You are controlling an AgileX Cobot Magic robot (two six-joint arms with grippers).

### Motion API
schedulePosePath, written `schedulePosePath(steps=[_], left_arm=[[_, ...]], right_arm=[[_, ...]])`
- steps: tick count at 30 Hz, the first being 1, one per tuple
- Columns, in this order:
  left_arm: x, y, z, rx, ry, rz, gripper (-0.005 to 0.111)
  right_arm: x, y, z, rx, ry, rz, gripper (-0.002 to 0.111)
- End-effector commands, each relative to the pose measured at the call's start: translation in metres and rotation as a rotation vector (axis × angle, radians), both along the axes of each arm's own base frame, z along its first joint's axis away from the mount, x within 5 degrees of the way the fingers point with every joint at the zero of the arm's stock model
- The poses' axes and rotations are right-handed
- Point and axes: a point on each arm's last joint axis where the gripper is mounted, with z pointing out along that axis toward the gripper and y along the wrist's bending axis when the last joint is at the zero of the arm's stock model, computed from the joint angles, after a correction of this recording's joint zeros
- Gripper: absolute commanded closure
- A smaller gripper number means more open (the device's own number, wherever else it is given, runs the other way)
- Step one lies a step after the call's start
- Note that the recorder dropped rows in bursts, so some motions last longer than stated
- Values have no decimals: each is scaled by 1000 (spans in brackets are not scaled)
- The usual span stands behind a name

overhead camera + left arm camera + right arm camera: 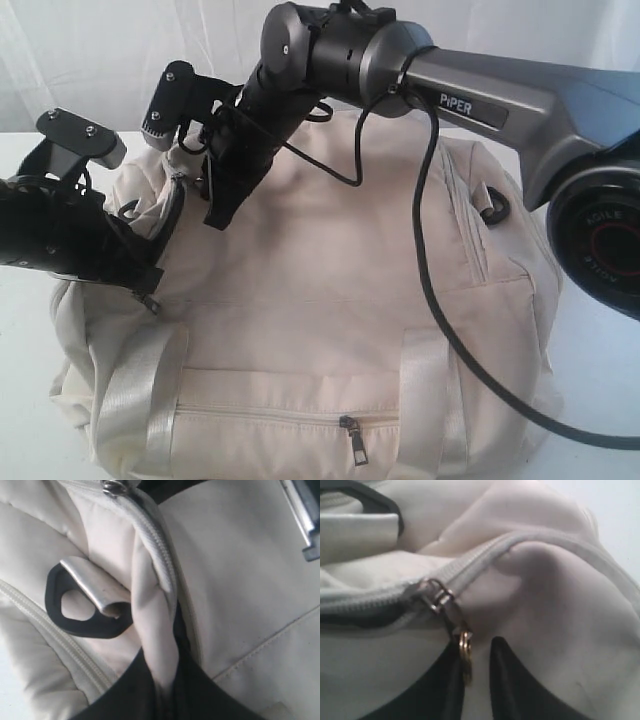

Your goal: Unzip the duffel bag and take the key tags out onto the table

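Observation:
The cream duffel bag (330, 290) lies across the white table (600, 360), its front pocket zipped. My left gripper (148, 280) is at the bag's left end, shut on a fold of the bag's fabric (157, 665) beside the main zipper. My right gripper (218, 212) reaches across to that same end. Its fingers stand slightly apart around the zipper's metal ring pull (465, 652), which rests against one finger with a gap to the other. The zipper slider (434, 597) sits just ahead, with a short dark opening behind it. The key tags are hidden.
A black D-ring (80, 617) on a webbing loop sits close to the left gripper. The right arm's black cable (432, 250) drapes over the bag. Shiny webbing handles (165, 400) and the front pocket's zipper pull (350, 430) face the front edge.

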Motion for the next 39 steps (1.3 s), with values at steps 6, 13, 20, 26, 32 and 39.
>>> schedulePosePath(steps=[6,13,20,26,32,39], left_arm=[[-9,-2,-4,1,66,-41,107],[-10,-3,-5,6,76,-55,107],[-14,-3,-7,9,112,-74,107],[-16,-5,-8,-2,148,-84,107],[-21,-5,-9,0,190,-108,107],[-23,-6,-9,-9,212,-114,107]], right_arm=[[2,-3,7,12,-8,-63,108],[5,-2,18,91,-29,-119,108],[11,2,26,204,-58,-203,108],[17,6,32,285,-117,-235,108],[22,7,39,355,-178,-262,108],[26,7,42,381,-229,-275,108]])
